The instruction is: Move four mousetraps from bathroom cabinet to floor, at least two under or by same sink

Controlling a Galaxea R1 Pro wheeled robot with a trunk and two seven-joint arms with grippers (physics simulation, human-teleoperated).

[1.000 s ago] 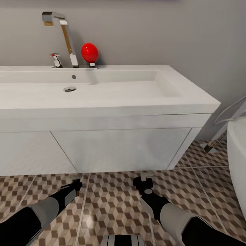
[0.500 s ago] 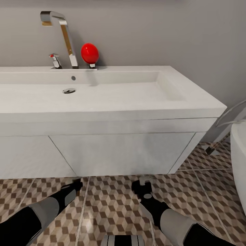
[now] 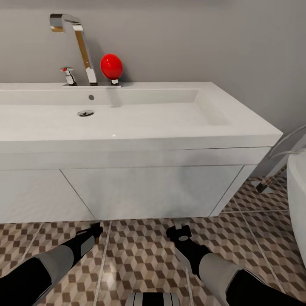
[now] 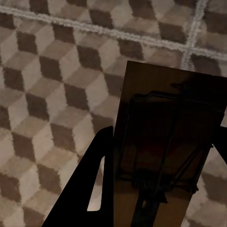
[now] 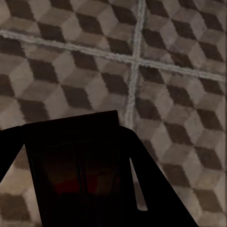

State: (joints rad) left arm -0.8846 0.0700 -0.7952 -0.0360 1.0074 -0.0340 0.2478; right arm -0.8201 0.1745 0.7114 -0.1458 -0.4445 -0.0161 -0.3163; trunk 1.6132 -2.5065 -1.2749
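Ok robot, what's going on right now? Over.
Left end effector holds a trap. Right end effector holds another trap. Both low over floor before sink. Path clear.

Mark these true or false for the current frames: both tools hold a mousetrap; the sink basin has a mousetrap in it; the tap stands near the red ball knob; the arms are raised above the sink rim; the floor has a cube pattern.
1. Both tools hold a mousetrap. True: the left tool is shut on a mousetrap, the right tool on another mousetrap.
2. The sink basin has a mousetrap in it. False: only the drain.
3. The tap stands near the red ball knob. True.
4. Arms above the sink rim. False: both hang low over the floor.
5. Cube-pattern floor. True.
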